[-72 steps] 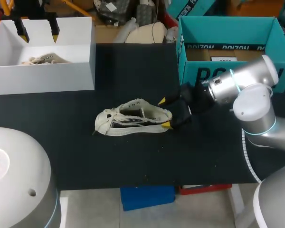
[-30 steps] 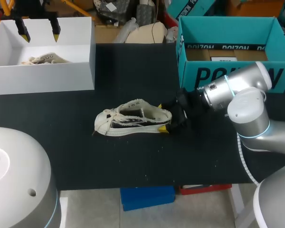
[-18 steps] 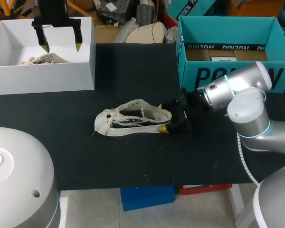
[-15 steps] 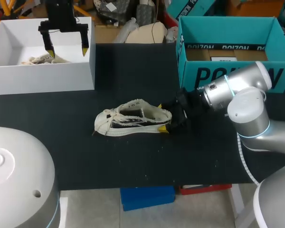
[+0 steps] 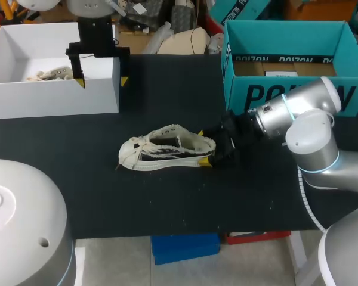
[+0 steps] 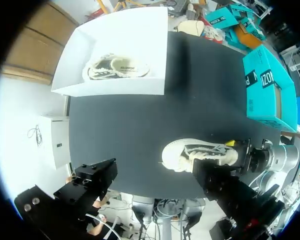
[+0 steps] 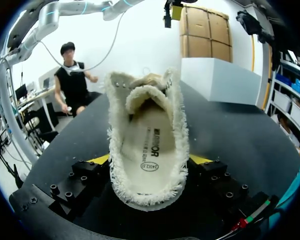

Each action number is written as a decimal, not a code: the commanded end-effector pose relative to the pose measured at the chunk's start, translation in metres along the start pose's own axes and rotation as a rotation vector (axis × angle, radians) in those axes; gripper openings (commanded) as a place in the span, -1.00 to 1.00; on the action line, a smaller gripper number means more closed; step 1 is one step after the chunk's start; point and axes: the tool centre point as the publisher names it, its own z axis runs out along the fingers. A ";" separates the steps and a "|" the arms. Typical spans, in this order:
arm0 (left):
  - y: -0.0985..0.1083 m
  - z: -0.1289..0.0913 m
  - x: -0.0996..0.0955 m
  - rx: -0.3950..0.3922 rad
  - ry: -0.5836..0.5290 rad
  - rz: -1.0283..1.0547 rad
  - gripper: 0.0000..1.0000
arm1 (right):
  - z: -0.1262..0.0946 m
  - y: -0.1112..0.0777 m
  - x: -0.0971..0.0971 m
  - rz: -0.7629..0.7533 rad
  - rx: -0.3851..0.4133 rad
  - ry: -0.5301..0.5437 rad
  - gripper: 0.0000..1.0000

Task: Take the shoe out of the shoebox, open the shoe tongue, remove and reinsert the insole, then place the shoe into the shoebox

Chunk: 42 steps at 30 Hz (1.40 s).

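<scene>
Though left pincer agape over white shoebox, right pincer tight on shoe, black table beneath.

You're seeing the cream low-top shoe sitting upright mid-table, toe pointing left, laces loose, edges fraying, insole lying flat inside. White shoebox is standing open back left, holding another shoe; teal shoebox is standing open back right.

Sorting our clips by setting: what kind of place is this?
Probably a robotics lab test bench: the left robot arm and right robot arm hang over a black table with a shoe, a white box and a teal shoebox.
</scene>
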 end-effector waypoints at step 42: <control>0.084 0.110 0.169 0.052 -0.359 0.141 1.00 | 0.003 -0.001 -0.001 0.001 0.001 -0.001 -1.00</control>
